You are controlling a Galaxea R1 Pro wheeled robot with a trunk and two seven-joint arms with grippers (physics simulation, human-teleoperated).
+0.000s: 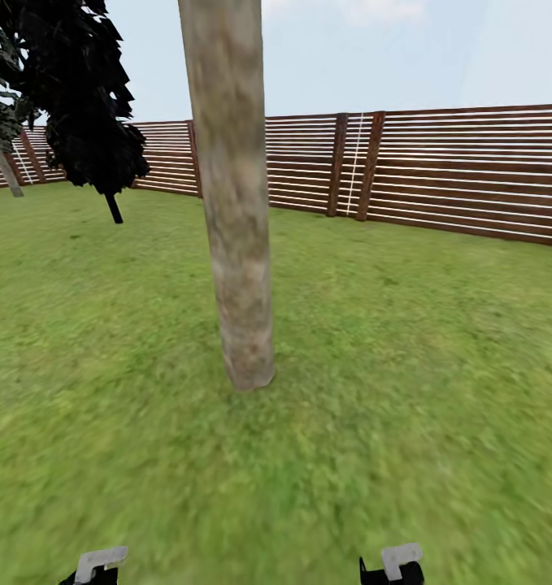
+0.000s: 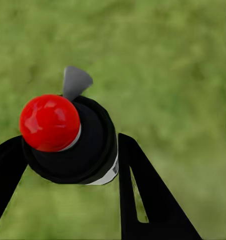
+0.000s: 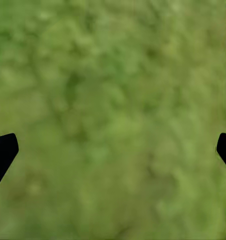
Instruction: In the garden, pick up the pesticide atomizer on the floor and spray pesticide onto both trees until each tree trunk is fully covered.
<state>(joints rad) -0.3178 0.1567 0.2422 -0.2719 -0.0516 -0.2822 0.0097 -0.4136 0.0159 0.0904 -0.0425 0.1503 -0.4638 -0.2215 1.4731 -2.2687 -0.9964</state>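
A thick mottled grey-brown tree trunk [image 1: 236, 203] rises from the grass floor [image 1: 406, 390] straight ahead in the head view, its base a short way in front of me. My left gripper [image 2: 68, 155] is shut on the pesticide atomizer [image 2: 73, 142], a black body with a red round cap and a grey nozzle, held over grass. Over bare grass, my right gripper [image 3: 113, 150] is open with nothing between its black fingertips [image 3: 3, 152]. Parts of both arms [image 1: 101, 565] show at the head view's lower edge. A second pale trunk [image 1: 7, 175] stands far left.
A brown slatted wooden fence [image 1: 438, 171] rings the lawn behind the trunk. A dark leafy thin-stemmed tree [image 1: 80, 106] stands at the back left. Open grass lies to both sides of the near trunk.
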